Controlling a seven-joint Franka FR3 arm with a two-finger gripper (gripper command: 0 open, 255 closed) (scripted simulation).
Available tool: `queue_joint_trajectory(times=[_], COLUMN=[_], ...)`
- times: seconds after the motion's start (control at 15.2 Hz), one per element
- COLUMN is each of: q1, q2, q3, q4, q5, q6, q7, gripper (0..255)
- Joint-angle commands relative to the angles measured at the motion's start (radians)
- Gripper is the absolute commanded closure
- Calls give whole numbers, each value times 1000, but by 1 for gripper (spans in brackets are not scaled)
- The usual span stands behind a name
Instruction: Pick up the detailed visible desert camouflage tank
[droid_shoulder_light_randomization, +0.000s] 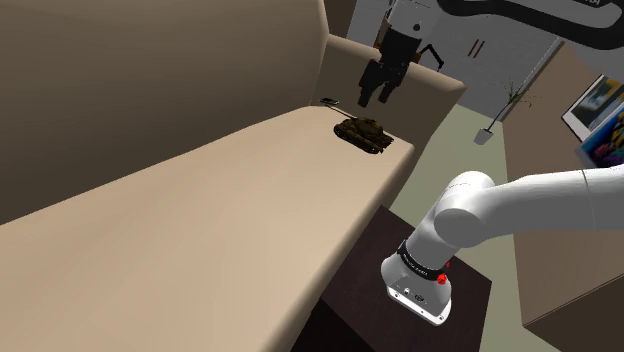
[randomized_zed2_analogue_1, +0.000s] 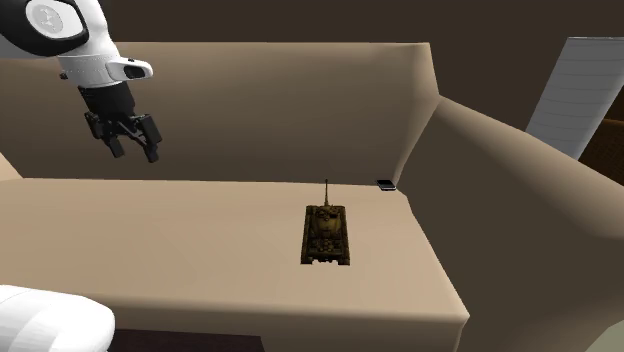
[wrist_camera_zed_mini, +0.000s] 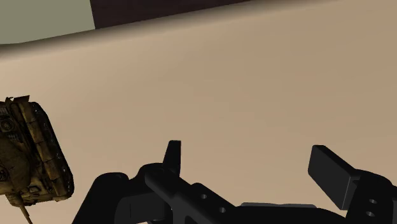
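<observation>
A small tank (droid_shoulder_light_randomization: 363, 132) in brown and tan camouflage sits on the beige sofa seat (droid_shoulder_light_randomization: 200, 230), close to the armrest end. Its thin barrel points toward the backrest. The tank (randomized_zed2_analogue_1: 327, 233) is upright near the seat's front edge. My black gripper (droid_shoulder_light_randomization: 375, 92) hangs in the air above the seat, open, with nothing between its fingers. In the second exterior view the gripper (randomized_zed2_analogue_1: 130, 143) is well to the left of the tank and higher. In the wrist view the tank (wrist_camera_zed_mini: 25, 156) lies off to the side of the gripper (wrist_camera_zed_mini: 249, 156).
A small dark flat object (randomized_zed2_analogue_1: 386, 184) lies in the seat's back corner by the armrest (randomized_zed2_analogue_1: 500, 200). The backrest (randomized_zed2_analogue_1: 260, 110) rises behind the seat. A potted plant (droid_shoulder_light_randomization: 490, 128) and a framed picture (droid_shoulder_light_randomization: 598, 108) stand beyond the sofa. My dark stand (droid_shoulder_light_randomization: 395, 300) is beside the seat's front.
</observation>
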Motion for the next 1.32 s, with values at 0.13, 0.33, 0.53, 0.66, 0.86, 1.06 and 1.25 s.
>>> queue_joint_trajectory(times=[0.13, 0.33, 0.53, 0.66, 0.86, 1.06, 1.25], q1=[-11, -26, -40, -48, -57, -64, -69], q2=[27, 78, 140, 188, 267, 356, 452], q3=[-40, -100, -159, -198, -254, -309, -361], q4=[-9, -13, -6, 6, 33, 72, 122], q5=[-26, -62, -94, -111, -130, -139, -135], q6=[30, 78, 126, 158, 204, 248, 288], q7=[-50, -125, -198, -246, -319, -392, -468], gripper=[0, 0, 0, 0, 0, 0, 0])
